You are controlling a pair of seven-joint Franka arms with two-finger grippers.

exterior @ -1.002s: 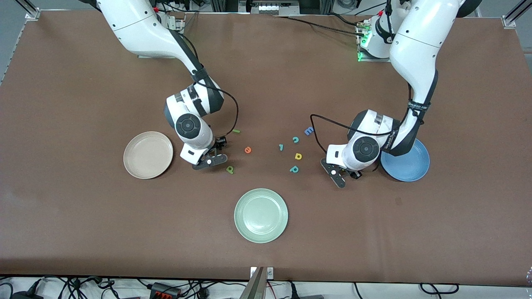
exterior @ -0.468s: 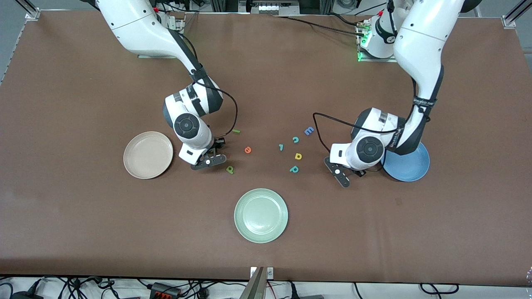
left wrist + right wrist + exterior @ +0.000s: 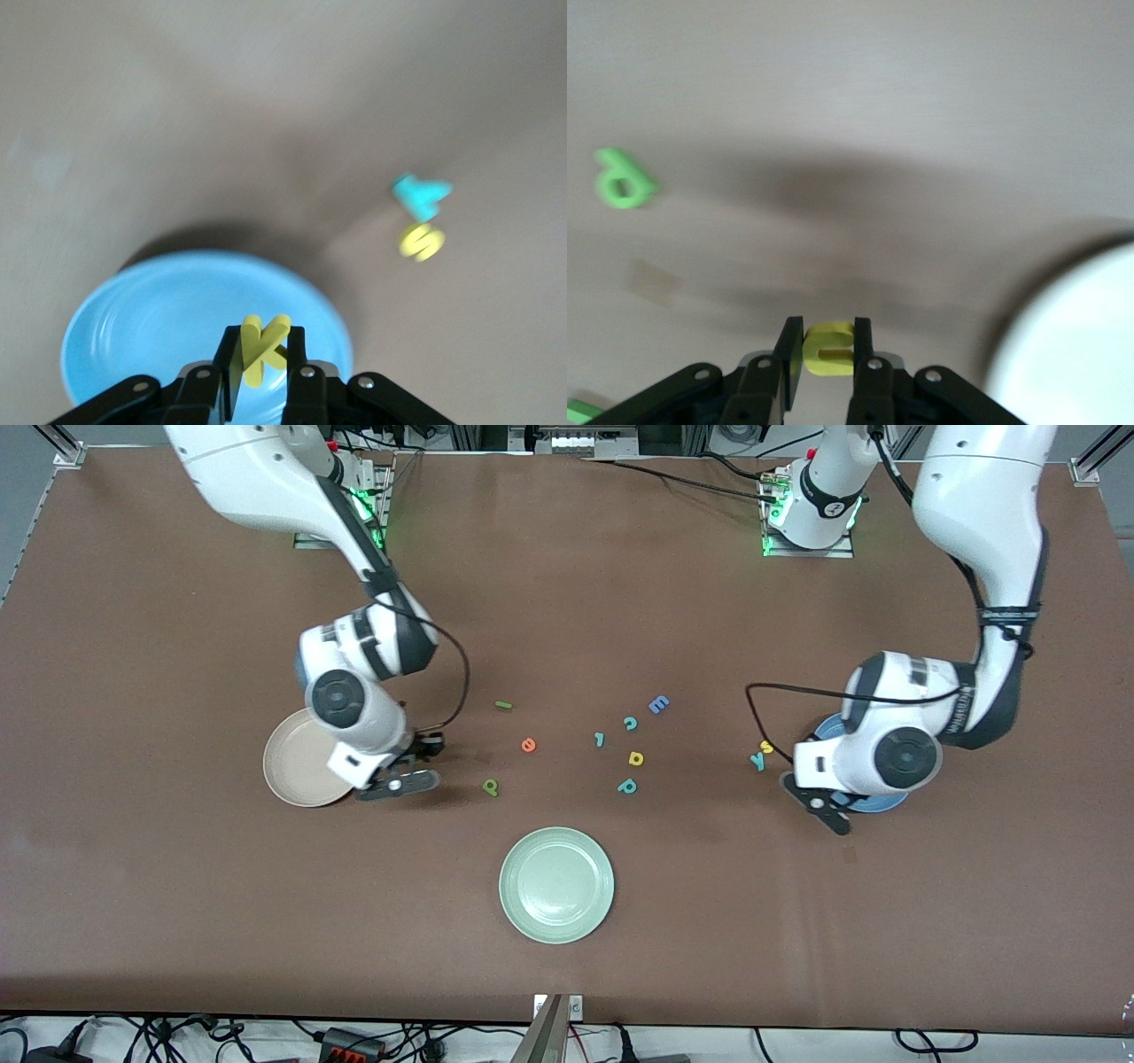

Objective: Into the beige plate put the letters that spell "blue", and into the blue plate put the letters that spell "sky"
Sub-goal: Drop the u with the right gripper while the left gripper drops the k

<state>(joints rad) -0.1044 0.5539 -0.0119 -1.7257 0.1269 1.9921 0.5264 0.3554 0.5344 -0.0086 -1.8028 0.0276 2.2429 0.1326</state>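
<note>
Pale green plate [image 3: 556, 884] at six o'clock on the desk [image 3: 142, 868]. Left hand [image 3: 264, 359] clamps yellow k [image 3: 261, 347] over blue plate [image 3: 142, 323]; y [image 3: 757, 761] and s [image 3: 767, 747] lie beside that plate. Right hand [image 3: 827, 350] pinches yellow u [image 3: 829, 348] by beige plate [image 3: 297, 766], at nine o'clock; b [image 3: 490, 786], e [image 3: 529, 745], l [image 3: 503, 705] mid-desk.

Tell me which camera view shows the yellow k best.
The left wrist view: the yellow k stands clamped in the left gripper above the blue plate. In the front view the arm's wrist hides it. The right wrist view does not show it.
</note>
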